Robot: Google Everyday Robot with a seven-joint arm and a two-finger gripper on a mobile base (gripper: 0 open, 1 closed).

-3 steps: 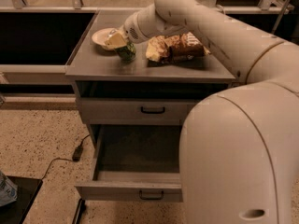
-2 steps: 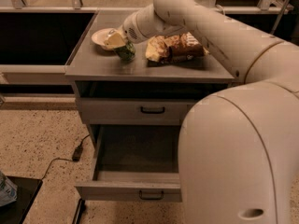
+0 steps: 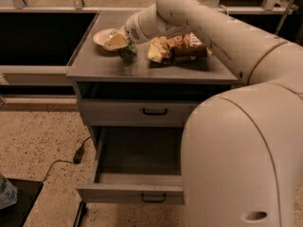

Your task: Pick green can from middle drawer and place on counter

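The green can (image 3: 128, 52) stands upright on the counter (image 3: 99, 65), left of its middle. My gripper (image 3: 118, 41) reaches in from the right and sits over the can's top, with pale fingers (image 3: 115, 40) open around its upper part. The arm covers the right side of the view. Below, the middle drawer (image 3: 137, 157) is pulled out, and its dark floor shows nothing on it. Its low front panel with a black handle (image 3: 153, 197) faces me.
A white bowl (image 3: 102, 36) sits just behind and left of the can. A chip bag (image 3: 177, 48) lies to the can's right. The taller-fronted drawer (image 3: 118, 111) above the open one is shut. A black plug and cable (image 3: 78, 154) lie on the floor to the left.
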